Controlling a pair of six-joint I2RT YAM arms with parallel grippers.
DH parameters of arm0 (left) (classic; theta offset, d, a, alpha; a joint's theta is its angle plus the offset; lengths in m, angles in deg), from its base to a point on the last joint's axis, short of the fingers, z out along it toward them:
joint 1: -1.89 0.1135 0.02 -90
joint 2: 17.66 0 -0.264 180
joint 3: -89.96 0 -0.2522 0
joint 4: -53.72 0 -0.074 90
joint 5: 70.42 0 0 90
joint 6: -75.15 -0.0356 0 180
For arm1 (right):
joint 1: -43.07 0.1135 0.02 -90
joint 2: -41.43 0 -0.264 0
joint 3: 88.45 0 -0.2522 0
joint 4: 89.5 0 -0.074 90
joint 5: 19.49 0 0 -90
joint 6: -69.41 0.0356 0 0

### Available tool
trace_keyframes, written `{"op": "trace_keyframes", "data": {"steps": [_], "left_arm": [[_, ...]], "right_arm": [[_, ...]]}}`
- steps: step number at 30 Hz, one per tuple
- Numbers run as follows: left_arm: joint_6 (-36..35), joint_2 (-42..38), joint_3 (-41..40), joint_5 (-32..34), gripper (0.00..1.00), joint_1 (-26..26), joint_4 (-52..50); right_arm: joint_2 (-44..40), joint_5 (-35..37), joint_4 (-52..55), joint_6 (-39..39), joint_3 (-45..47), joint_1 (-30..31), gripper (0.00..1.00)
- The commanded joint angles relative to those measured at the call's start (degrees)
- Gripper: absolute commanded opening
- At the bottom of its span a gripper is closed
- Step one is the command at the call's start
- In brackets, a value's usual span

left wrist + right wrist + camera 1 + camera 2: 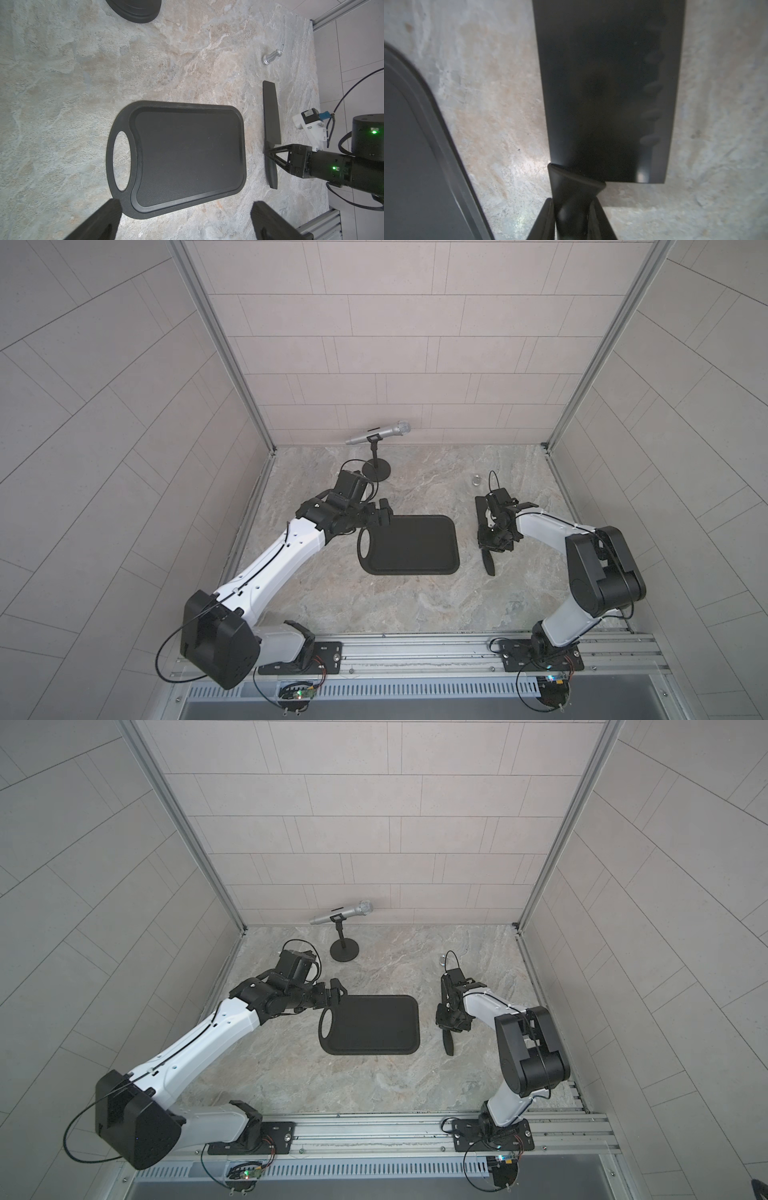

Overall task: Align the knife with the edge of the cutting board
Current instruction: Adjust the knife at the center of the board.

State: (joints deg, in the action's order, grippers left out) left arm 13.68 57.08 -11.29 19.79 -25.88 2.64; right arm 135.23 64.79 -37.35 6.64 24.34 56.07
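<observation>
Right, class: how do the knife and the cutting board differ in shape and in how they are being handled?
The knife is long and narrow; the cutting board is a broad rounded rectangle with an oval hole. The knife has its handle held in the right gripper; the cutting board is ungripped. Both are black, side by side, not touching.

No readable text, label, brand, number or sign in any view.
</observation>
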Motion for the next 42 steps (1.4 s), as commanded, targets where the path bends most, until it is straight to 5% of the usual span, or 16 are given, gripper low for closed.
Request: {"op": "trace_keyframes", "data": {"steps": [1,10,23,36,42], "left_arm": [[-0.49,-1.52,0.4,-0.34,1.0,-0.21,0.45],[-0.5,-1.85,0.44,-0.57,1.0,-0.25,0.41],[-0.58,-2.19,0.24,-0.62,1.0,-0.3,0.43],[-0.55,-2.79,0.26,-0.98,1.0,-0.36,0.41],[-0.58,-3.03,0.29,-0.89,1.0,-0.37,0.41]], "right_arm": [[0.52,1.42,3.68,-0.43,1.26,0.78,0.32],[-1.38,2.71,5.08,1.55,5.17,2.74,0.52],[-7.88,2.09,6.66,7.08,11.03,5.32,0.53],[-4.42,3.52,7.26,6.83,9.43,5.56,0.35],[-4.26,3.88,7.24,6.53,9.24,5.64,0.12]]}}
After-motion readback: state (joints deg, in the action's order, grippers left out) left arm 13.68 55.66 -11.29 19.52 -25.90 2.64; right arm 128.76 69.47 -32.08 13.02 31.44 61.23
